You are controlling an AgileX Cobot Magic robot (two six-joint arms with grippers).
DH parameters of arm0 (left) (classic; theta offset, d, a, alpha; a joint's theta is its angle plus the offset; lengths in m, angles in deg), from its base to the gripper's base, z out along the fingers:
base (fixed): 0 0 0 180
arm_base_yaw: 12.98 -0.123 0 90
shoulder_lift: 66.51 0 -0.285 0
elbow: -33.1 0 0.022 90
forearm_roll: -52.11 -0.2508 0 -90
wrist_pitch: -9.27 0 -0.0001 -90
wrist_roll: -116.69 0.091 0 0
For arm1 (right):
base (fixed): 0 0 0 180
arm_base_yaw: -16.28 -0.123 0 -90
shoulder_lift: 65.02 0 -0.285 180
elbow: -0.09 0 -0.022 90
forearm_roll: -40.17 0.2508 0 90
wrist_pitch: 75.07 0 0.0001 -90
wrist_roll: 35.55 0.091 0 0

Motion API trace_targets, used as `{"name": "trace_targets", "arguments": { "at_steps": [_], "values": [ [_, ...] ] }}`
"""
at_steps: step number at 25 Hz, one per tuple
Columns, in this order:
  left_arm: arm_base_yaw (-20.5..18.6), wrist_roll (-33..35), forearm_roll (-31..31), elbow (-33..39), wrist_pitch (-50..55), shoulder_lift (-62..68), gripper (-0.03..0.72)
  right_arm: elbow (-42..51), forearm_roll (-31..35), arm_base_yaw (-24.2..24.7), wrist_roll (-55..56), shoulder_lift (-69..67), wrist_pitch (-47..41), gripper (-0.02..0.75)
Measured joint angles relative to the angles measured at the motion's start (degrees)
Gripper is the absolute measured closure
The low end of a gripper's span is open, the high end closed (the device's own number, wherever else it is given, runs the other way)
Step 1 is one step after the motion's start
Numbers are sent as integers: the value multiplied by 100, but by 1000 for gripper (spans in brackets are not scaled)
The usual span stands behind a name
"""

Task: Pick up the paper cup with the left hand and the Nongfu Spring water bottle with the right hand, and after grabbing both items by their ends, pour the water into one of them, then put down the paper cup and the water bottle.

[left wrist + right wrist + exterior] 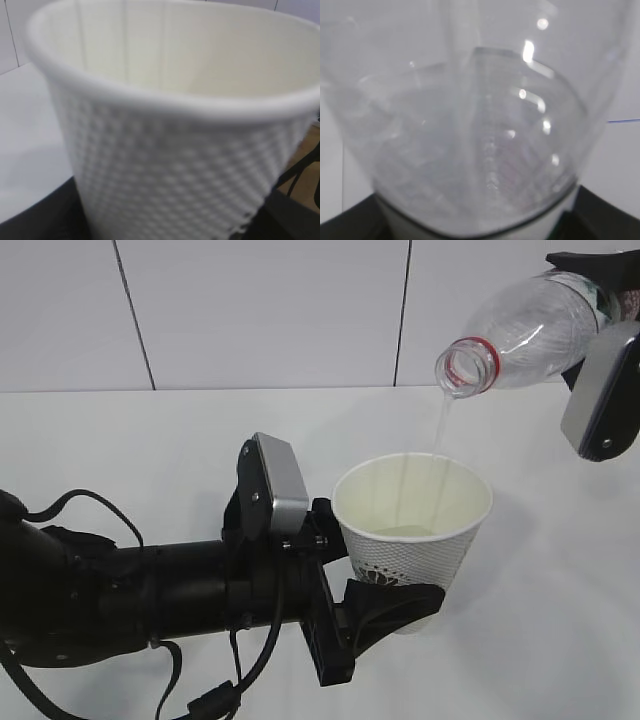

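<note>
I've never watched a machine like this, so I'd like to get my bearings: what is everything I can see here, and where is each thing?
White paper cup: one, white with dark print low on its side, centre, held off the table.
Clear plastic bottle with red neck ring: one, upper right, tilted mouth-down above the cup.
Water: one thin clear stream from the bottle's mouth into the cup; a little pooled inside.
Table: one, white, beneath everything.
Tiled wall: white, behind.
Left hand: one, black, clamped low on the cup.
Right hand: one, black and grey, gripping the bottle's far end.
</note>
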Motion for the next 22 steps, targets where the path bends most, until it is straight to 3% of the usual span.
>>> {"name": "trace_targets", "arguments": {
  "at_steps": [22],
  "values": [
    [0, 0, 0, 0, 0, 0, 160, 0, 0, 0, -50, 0, 13, 282]
  ]
}}
